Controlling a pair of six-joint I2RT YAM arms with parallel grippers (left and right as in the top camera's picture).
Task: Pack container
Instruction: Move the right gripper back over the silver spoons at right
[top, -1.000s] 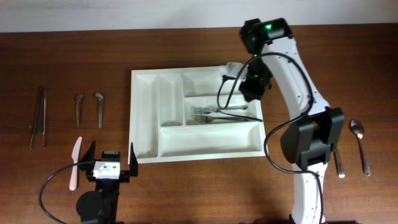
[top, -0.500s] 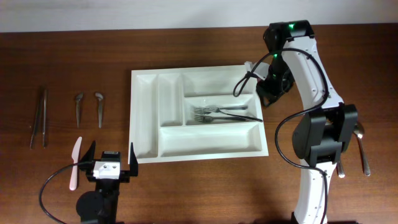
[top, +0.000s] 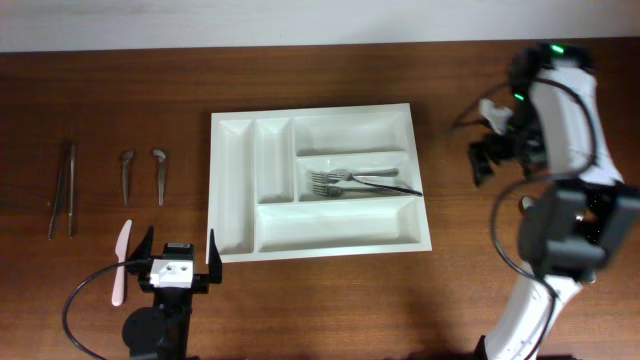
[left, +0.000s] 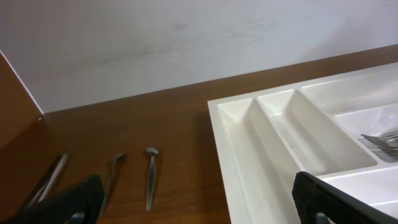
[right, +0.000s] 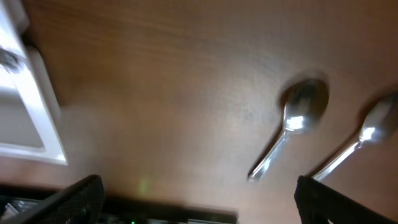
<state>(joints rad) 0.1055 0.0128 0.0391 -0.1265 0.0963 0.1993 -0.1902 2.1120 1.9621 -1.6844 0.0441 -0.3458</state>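
The white cutlery tray (top: 340, 225) lies flat in the middle of the desk (top: 100, 80), with forks (top: 340, 183) in its middle long compartment. The left claw (top: 180, 242) is spread wide and empty, just beside the tray's near left corner, with one finger close to the rim. The right claw (top: 487, 163) hangs clear of the tray's right edge, spread and holding nothing, over wood near two spoons (right: 292, 124).

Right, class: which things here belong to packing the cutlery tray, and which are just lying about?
Belong to the job:
container
forks in it
two small spoons
long metal utensils
white knife
two larger spoons

Just lying about:
nothing visible; every loose piece is cutlery, likely due for packing
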